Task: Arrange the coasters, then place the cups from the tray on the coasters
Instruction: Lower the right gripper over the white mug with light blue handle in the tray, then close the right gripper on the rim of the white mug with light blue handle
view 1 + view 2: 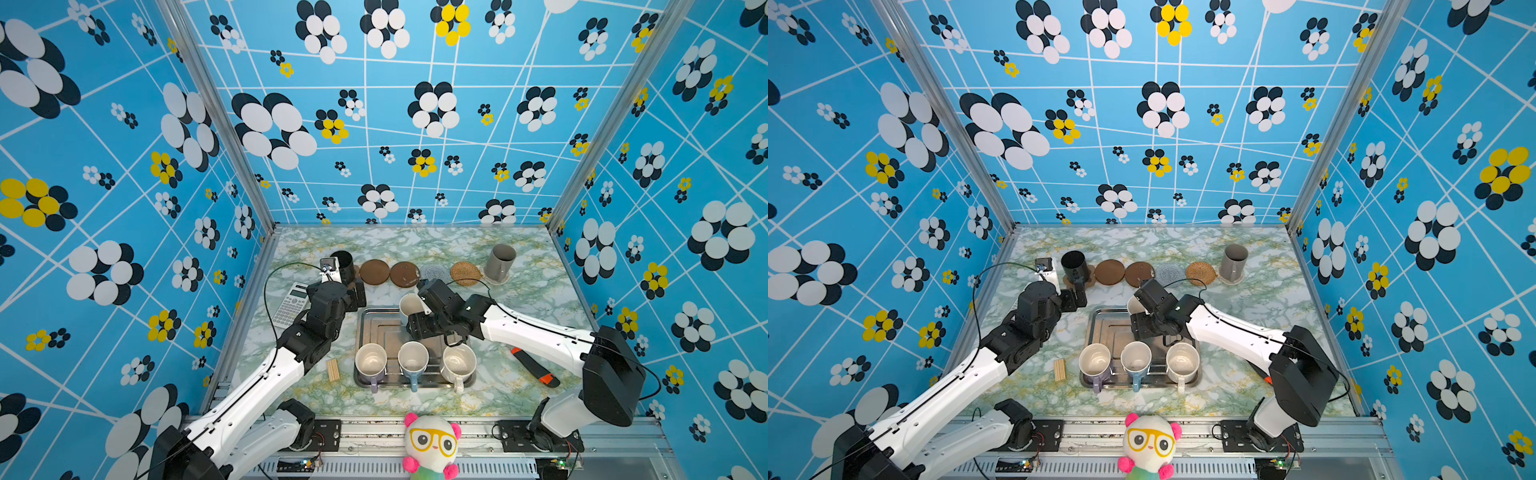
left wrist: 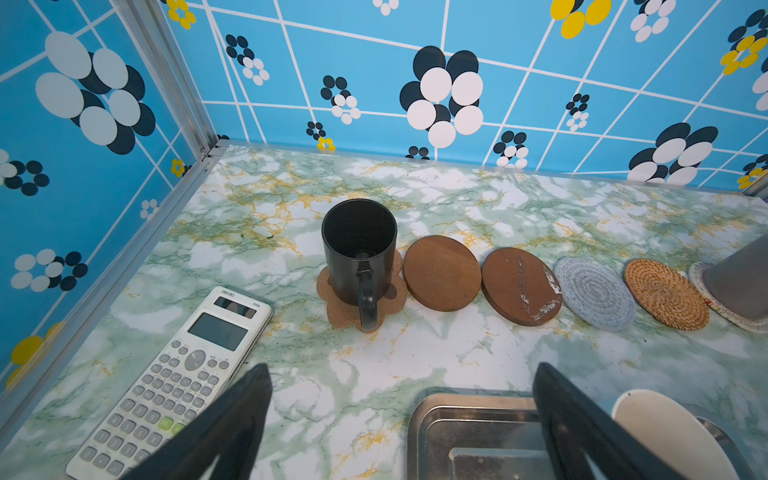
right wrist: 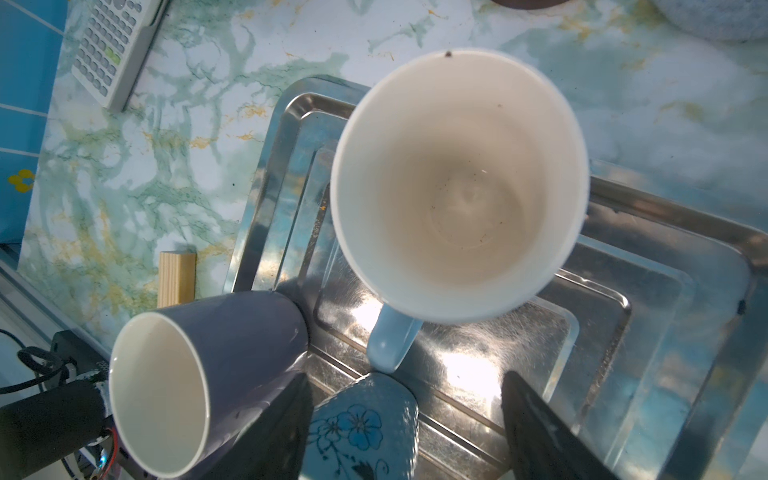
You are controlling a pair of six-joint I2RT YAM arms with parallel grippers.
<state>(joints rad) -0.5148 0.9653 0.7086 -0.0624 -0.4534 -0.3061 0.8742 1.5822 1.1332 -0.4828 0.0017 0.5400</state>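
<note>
Inside steel tray [image 1: 380, 330], four empty mugs [image 1: 412, 357], left jaws apart, right jaws apart.

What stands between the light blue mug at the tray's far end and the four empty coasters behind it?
Nothing visible. Beyond the light blue mug, only bare tabletop separates the tray rim from the two brown discs. The left gripper, jaws open, sits aside by the black mug.
</note>
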